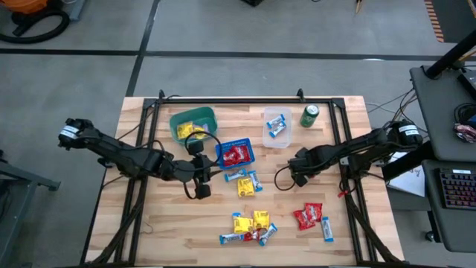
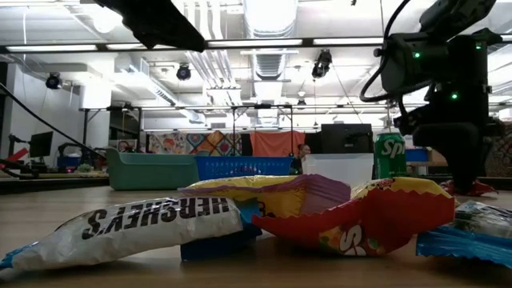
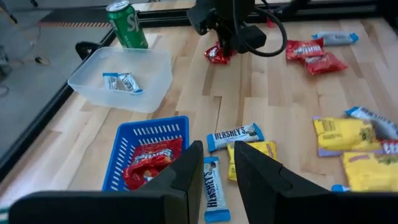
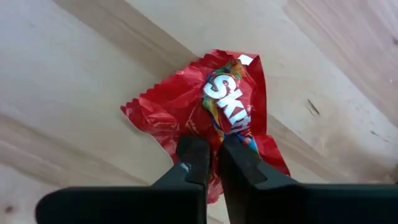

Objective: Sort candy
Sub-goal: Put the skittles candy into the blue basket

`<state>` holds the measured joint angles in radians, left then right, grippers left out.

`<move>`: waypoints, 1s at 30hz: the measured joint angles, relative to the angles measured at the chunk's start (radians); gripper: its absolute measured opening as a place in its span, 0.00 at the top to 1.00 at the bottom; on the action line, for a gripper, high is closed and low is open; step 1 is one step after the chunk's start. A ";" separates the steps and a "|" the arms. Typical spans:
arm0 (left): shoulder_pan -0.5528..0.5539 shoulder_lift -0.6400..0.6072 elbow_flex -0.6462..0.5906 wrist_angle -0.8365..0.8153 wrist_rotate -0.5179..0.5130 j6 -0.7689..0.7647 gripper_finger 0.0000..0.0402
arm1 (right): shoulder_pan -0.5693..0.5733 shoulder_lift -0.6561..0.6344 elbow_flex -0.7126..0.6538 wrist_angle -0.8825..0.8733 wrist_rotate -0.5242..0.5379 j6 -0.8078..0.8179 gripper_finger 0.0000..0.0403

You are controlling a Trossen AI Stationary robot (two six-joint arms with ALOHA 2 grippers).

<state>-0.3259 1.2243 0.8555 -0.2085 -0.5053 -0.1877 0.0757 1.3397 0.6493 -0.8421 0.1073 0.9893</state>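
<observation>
Small wrapped candies lie on the wooden table (image 1: 178, 223): a yellow pack and blue-and-white bars at the middle (image 1: 245, 184), a mixed pile near the front (image 1: 249, 227), and red packs (image 1: 307, 216). My left gripper (image 3: 217, 171) is open beside the blue basket (image 3: 140, 140), its fingers well above a blue-and-white bar (image 3: 214, 194) without touching it. My right gripper (image 4: 214, 158) is shut on a red candy pack (image 4: 205, 99) right of centre. In the high view the right gripper (image 1: 297, 173) hides that pack. My right gripper pinches the red pack between its two fingers at the wrapper's edge (image 4: 214, 134), below the printed lettering. It comes from above, pointing down. The rest of the wrapper spreads out crumpled beyond the fingertips, close over the wood; I cannot tell whether it is lifted clear.
A green basket (image 1: 192, 123) with yellow packs stands at far left. The blue basket (image 1: 236, 154) holds red packs. A clear tub (image 1: 277, 126) holds blue-and-white bars. A green can (image 1: 310, 115) stands beside it. A black frame (image 1: 223, 100) borders the table.
</observation>
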 joint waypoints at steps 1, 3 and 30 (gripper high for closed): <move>0.000 0.000 0.000 0.003 0.000 -0.021 0.81 | 0.000 -0.003 0.003 0.001 -0.002 -0.007 0.95; 0.000 0.000 0.000 0.021 0.000 -0.068 0.81 | 0.000 -0.017 0.018 0.001 -0.003 -0.021 0.96; -0.217 0.176 -0.004 0.078 -0.088 -0.615 0.81 | -0.089 0.182 0.536 0.391 0.032 -0.763 0.96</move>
<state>-0.5433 1.4005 0.8516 -0.1302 -0.5933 -0.8024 -0.0135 1.5220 1.1854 -0.4513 0.1391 0.2267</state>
